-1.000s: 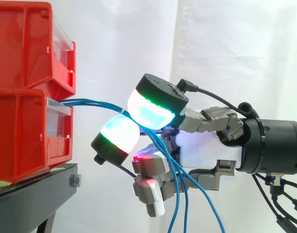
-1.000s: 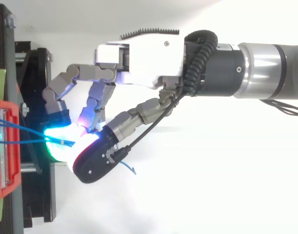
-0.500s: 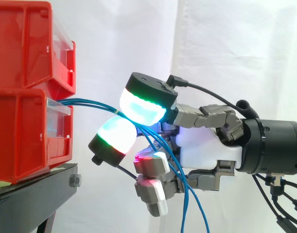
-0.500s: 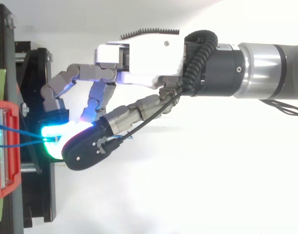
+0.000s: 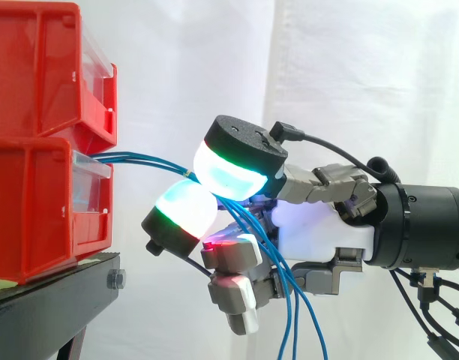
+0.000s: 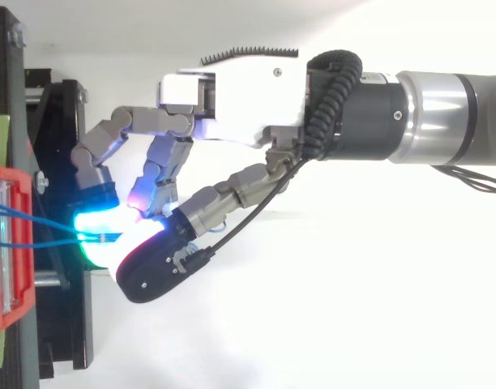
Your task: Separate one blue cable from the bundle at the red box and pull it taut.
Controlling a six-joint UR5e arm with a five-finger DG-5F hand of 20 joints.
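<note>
Several thin blue cables [image 5: 143, 159] leave the front of the lower red bin [image 5: 42, 210] and run right to my hand [image 5: 319, 232]. They pass between two glowing green-cyan fingertips [image 5: 233, 169], one above and one below, which close on them at about the same spot. Behind the pads the cables drop in loose strands [image 5: 289, 315] past the curled lower fingers. In the top view two strands [image 6: 37, 231] stretch from the red bin [image 6: 3, 243] to the pads, and the hand [image 6: 232, 105] reaches in from the right.
A second red bin [image 5: 42, 67] sits stacked on the lower one. Both rest on a black stand [image 5: 57, 300] before a white curtain. The arm's wrist [image 5: 424, 225] fills the right side at the height of the bins.
The upper pad, which had swung left toward the bins half a second ago, has drawn back right. The hanging strands have shifted slightly. The cables stay between the pads.
</note>
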